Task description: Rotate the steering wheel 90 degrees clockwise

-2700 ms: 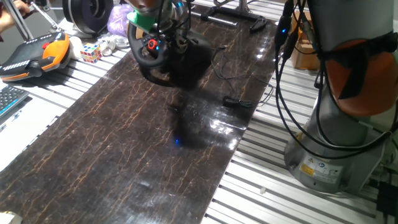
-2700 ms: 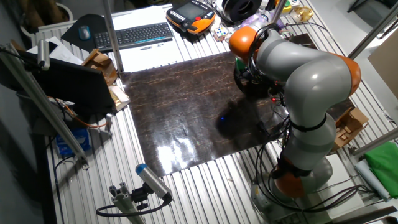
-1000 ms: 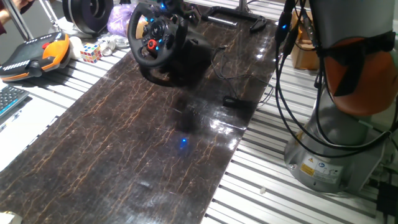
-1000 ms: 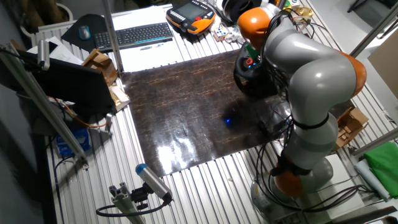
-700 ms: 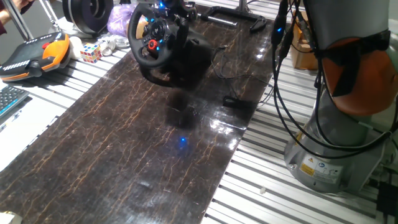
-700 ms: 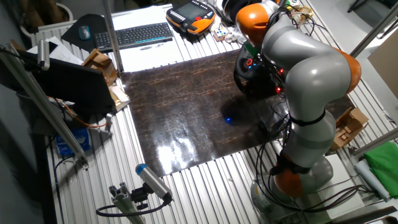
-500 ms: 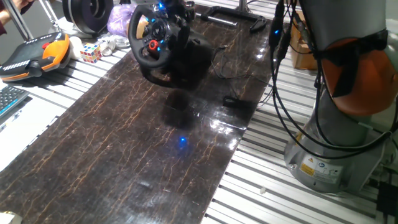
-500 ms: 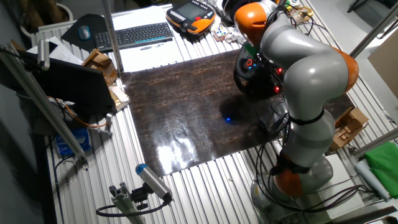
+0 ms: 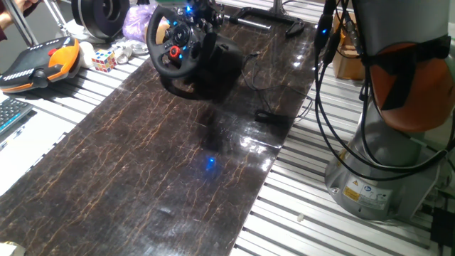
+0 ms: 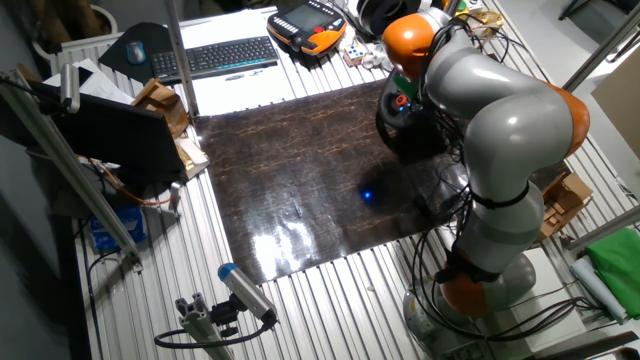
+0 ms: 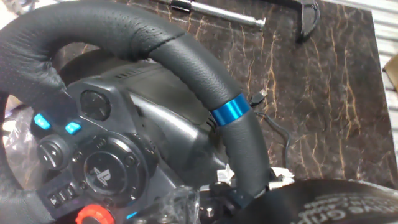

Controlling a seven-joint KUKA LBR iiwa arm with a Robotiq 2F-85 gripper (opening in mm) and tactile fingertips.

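Note:
The black steering wheel [image 9: 176, 47] stands tilted on its black base [image 9: 217, 71] at the far end of the dark mat, red knob [image 9: 173, 51] on its hub. The other fixed view shows it [image 10: 398, 118] mostly behind the arm. My gripper [image 9: 195, 10] hangs at the wheel's upper rim, with blue lights on the hand. The hand view looks along the thick rim [image 11: 186, 59] with its blue stripe [image 11: 230, 109], close to the hub buttons [image 11: 99, 174]. The fingers do not show clearly, so I cannot tell whether they are open or touching the rim.
A black spool-like ring [image 9: 99, 14], an orange and black pendant [image 9: 43, 60], a colour cube [image 9: 103, 59] and a keyboard [image 10: 215, 55] lie beyond the mat's left side. A small black plug and cable [image 9: 272, 116] lie on the mat. The robot base [image 9: 384, 163] stands at the right.
The hand, which covered the wheel's upper left rim 2.7 s ago, now sits higher at the top edge. In the last second it only shifted slightly; the wheel looks unchanged.

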